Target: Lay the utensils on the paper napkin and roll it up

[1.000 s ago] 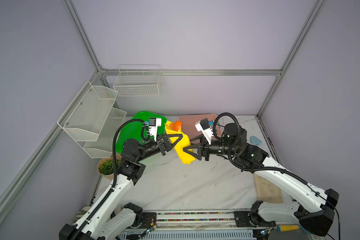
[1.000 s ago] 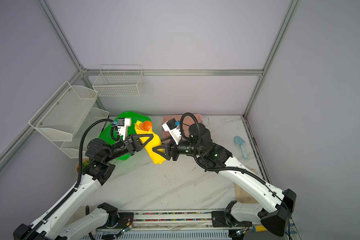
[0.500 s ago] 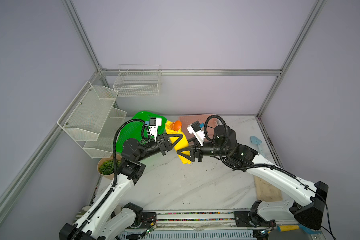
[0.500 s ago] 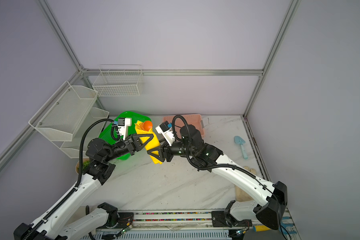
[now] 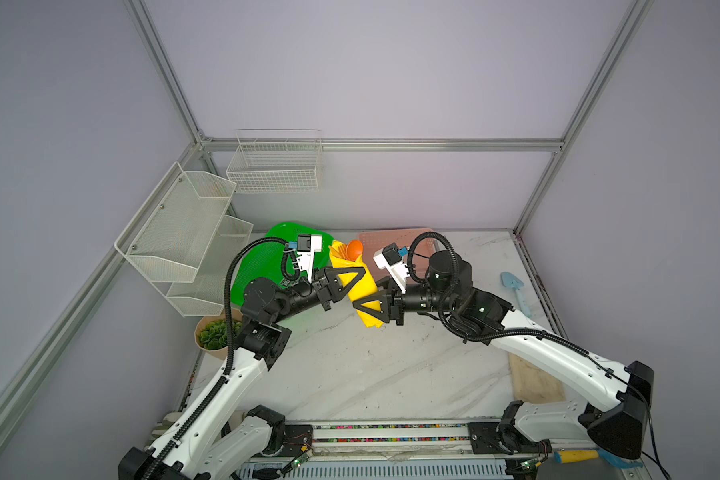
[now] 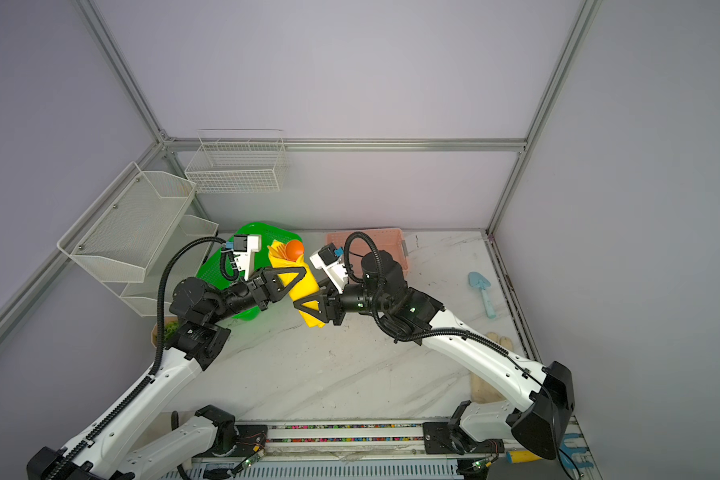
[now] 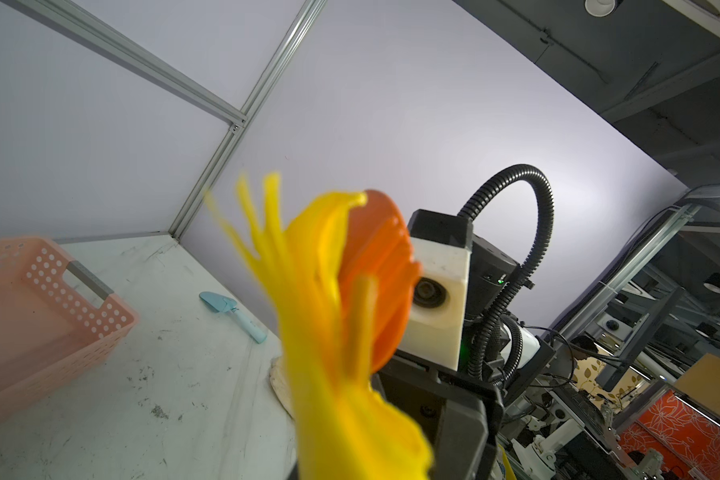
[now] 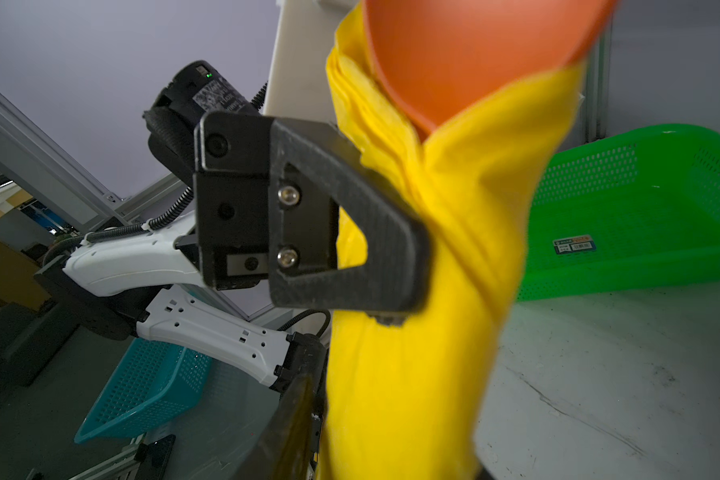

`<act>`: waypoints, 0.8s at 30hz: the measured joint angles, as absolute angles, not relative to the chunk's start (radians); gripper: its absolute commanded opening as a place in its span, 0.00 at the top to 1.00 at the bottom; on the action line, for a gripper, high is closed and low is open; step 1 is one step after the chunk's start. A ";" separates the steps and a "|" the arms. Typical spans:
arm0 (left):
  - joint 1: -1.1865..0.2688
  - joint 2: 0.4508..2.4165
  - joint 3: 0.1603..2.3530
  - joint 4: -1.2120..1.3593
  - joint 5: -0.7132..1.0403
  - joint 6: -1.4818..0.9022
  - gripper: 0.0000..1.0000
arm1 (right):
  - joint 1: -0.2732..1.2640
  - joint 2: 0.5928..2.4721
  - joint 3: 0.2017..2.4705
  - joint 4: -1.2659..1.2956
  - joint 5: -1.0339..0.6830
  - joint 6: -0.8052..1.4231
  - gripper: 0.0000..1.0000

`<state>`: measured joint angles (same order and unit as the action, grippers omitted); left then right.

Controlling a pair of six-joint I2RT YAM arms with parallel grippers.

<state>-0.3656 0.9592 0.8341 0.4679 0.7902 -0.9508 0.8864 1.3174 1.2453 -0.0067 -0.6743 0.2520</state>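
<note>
The yellow paper napkin (image 5: pixel 362 287) (image 6: pixel 303 286) is rolled into a bundle and held upright off the table, in front of the two baskets. The orange spoon's bowl (image 5: pixel 354 248) (image 6: pixel 294 248) sticks out of its top end. Thin orange prongs beside the bowl look like the fork, too blurred to be sure. My left gripper (image 5: pixel 360 274) (image 6: pixel 301 273) is shut on the roll's upper part. My right gripper (image 5: pixel 357 306) (image 6: pixel 297 306) is closing on the lower part from the opposite side. In the right wrist view the napkin (image 8: pixel 412 374) fills the jaws below the spoon (image 8: pixel 466 50).
A green basket (image 5: pixel 267 266) lies tilted behind my left arm and a pink basket (image 5: pixel 395 241) stands behind my right. A light-blue trowel (image 5: pixel 516 291) lies at the far right, a beige cloth (image 5: pixel 537 382) nearer. A potted plant (image 5: pixel 215 334) and wire shelves (image 5: pixel 184 237) flank the left.
My right gripper has moved left onto the lower part of the napkin roll and is closing around it. The left gripper has kept its hold and place.
</note>
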 measured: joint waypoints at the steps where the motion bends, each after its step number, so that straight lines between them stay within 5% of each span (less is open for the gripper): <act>1: -0.366 0.961 0.834 0.475 0.793 -0.956 1.00 | 0.886 1.319 1.243 0.001 -0.679 0.255 0.66; 5: -0.366 0.966 0.834 0.492 0.800 -0.962 1.00 | 0.887 1.339 1.241 0.027 -0.705 0.261 0.74; 10: -0.365 0.966 0.834 0.512 0.818 -0.959 1.00 | 0.885 1.354 1.240 0.047 -0.737 0.291 1.00; 14: -0.363 0.963 0.834 0.535 0.833 -0.959 1.00 | 0.886 1.354 1.241 0.068 -0.759 0.298 1.00; 15: -0.362 0.963 0.834 0.535 0.834 -0.960 0.96 | 0.886 1.354 1.240 0.068 -0.762 0.299 1.00; 19: -0.362 0.961 0.834 0.529 0.825 -0.961 0.51 | 0.889 1.354 1.238 0.073 -0.779 0.298 1.00; 24: -0.360 0.961 0.834 0.504 0.815 -0.970 0.41 | 0.904 1.354 1.234 0.084 -0.815 0.297 1.00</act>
<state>-0.3603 0.9611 0.8341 0.5037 0.8146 -0.9695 0.9035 1.3540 1.2339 0.0837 -0.8150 0.2974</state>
